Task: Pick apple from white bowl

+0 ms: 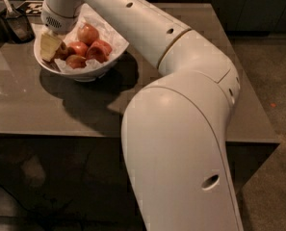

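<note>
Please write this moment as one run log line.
gripper: down in white bowl | apple: in bowl, held by gripper | grasp: closed

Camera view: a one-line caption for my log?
Gripper in the white bowl, holding the apple, left of smaller red apples.

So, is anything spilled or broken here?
Nothing stands out. The white bowl sits upright on the table, the apples are all inside it, and the gripper reaches down into it.

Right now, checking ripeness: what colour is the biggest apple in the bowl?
Apple: pale yellow-orange, red blush, camera view; gripper sits in the white bowl.
</note>
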Motion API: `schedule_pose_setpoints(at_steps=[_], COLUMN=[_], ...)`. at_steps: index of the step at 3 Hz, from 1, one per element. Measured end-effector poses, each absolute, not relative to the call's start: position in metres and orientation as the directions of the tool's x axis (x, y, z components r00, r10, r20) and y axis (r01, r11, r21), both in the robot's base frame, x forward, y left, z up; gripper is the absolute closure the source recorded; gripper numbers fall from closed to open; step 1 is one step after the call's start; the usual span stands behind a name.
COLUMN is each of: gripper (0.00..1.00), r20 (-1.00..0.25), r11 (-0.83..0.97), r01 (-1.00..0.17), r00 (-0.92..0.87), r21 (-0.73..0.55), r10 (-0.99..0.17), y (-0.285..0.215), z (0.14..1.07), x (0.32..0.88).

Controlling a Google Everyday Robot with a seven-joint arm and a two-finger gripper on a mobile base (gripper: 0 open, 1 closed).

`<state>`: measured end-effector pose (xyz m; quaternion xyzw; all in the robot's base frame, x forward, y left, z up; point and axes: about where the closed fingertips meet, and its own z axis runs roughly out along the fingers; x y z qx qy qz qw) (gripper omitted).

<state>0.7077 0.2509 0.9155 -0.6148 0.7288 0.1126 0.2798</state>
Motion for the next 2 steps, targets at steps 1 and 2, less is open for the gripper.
schedule_pose_setpoints(at_steps=[1, 2], gripper=[1.00, 1.00], r20=[-0.528, -0.527], r11=[0.259, 0.291], r01=[-0.938, -0.922], r00=[-0.103, -0.119], r21=[-0.230, -0.256], r10=[-0.843, -0.842], y=[0.253, 0.251], z=[0.948, 0.977], x=[0.702, 0.697])
